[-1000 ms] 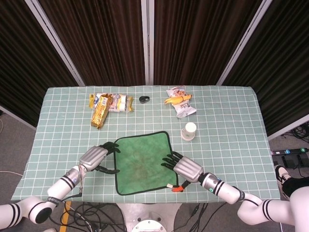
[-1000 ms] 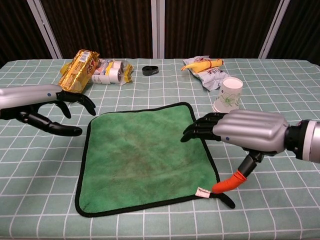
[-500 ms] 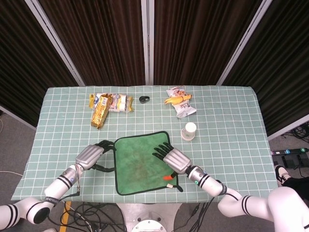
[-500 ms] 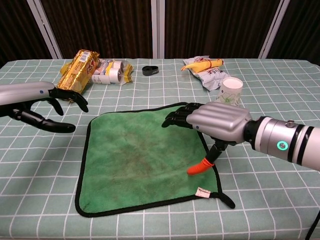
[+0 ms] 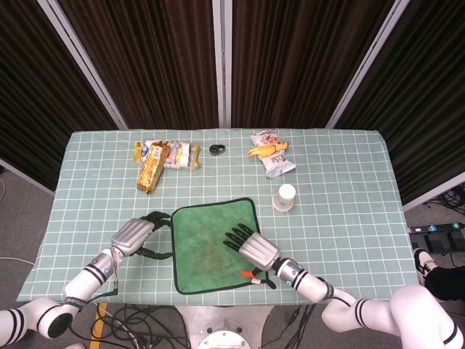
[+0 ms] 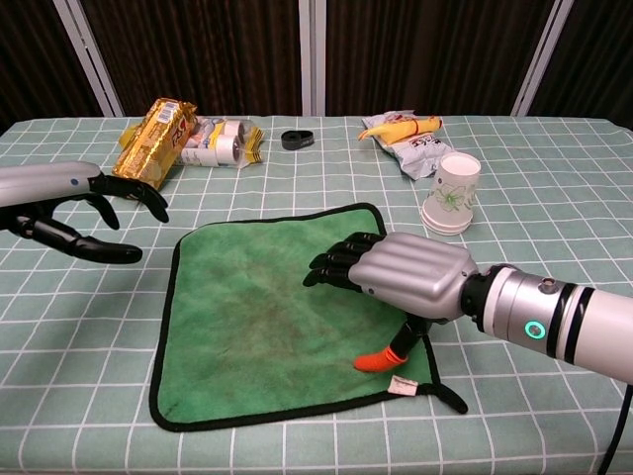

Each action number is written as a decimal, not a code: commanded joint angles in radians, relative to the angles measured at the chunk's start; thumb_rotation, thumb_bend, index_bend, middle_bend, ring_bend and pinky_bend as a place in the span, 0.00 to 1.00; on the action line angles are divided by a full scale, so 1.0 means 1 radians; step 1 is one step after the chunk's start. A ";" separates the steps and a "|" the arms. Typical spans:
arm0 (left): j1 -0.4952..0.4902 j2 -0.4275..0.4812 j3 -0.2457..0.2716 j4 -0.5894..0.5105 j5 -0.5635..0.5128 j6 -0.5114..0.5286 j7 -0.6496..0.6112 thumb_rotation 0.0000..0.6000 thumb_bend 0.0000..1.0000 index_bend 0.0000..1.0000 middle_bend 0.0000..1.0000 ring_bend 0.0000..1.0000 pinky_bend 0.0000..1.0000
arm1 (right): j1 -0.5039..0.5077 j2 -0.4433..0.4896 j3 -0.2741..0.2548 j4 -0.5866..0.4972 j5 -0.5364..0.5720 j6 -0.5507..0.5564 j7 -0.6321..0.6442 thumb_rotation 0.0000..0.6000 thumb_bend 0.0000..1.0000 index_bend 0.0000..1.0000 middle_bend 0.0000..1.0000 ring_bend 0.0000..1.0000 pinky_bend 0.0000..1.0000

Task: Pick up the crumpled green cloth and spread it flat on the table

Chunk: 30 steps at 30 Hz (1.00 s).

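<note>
The green cloth [image 5: 207, 240] [image 6: 252, 312] lies spread flat on the checked table, black-edged, with a small white tag at its near right corner. My right hand [image 5: 250, 249] [image 6: 401, 279] hovers palm down over the cloth's right half, fingers extended leftward, an orange-tipped thumb pointing down at the fabric; it holds nothing. My left hand [image 5: 136, 235] [image 6: 74, 203] sits just left of the cloth's left edge, fingers apart and empty.
A white paper cup [image 5: 284, 197] [image 6: 452, 192] stands upside down right of the cloth. Snack packets [image 5: 163, 157] [image 6: 183, 137] lie at the back left, a black ring [image 5: 216, 149] in the back middle, and a snack bag with a yellow toy [image 5: 270, 153] at the back right.
My right hand has slid left from the cloth's right edge to over its right half. My left hand has drawn slightly left, away from the cloth.
</note>
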 commanded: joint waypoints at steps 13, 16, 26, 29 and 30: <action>0.060 0.020 -0.033 0.027 -0.060 0.110 0.025 0.86 0.00 0.22 0.14 0.08 0.24 | -0.081 0.220 0.080 -0.160 0.038 0.186 0.000 0.78 0.00 0.10 0.05 0.00 0.00; 0.100 0.017 -0.051 0.037 -0.112 0.181 0.060 1.00 0.03 0.22 0.14 0.08 0.24 | -0.136 0.310 0.082 -0.236 0.070 0.243 -0.014 0.94 0.02 0.10 0.09 0.00 0.02; 0.226 0.026 -0.072 0.065 -0.190 0.380 0.141 1.00 0.09 0.22 0.14 0.08 0.24 | -0.324 0.558 0.043 -0.438 0.155 0.391 -0.028 1.00 0.04 0.05 0.06 0.00 0.00; 0.274 0.031 -0.060 0.068 -0.175 0.455 0.165 1.00 0.09 0.22 0.14 0.08 0.24 | -0.386 0.599 0.027 -0.454 0.163 0.449 -0.004 1.00 0.04 0.04 0.05 0.00 0.00; 0.289 0.031 -0.057 0.068 -0.170 0.479 0.170 1.00 0.09 0.22 0.14 0.08 0.24 | -0.405 0.608 0.023 -0.456 0.163 0.468 0.004 1.00 0.04 0.04 0.05 0.00 0.00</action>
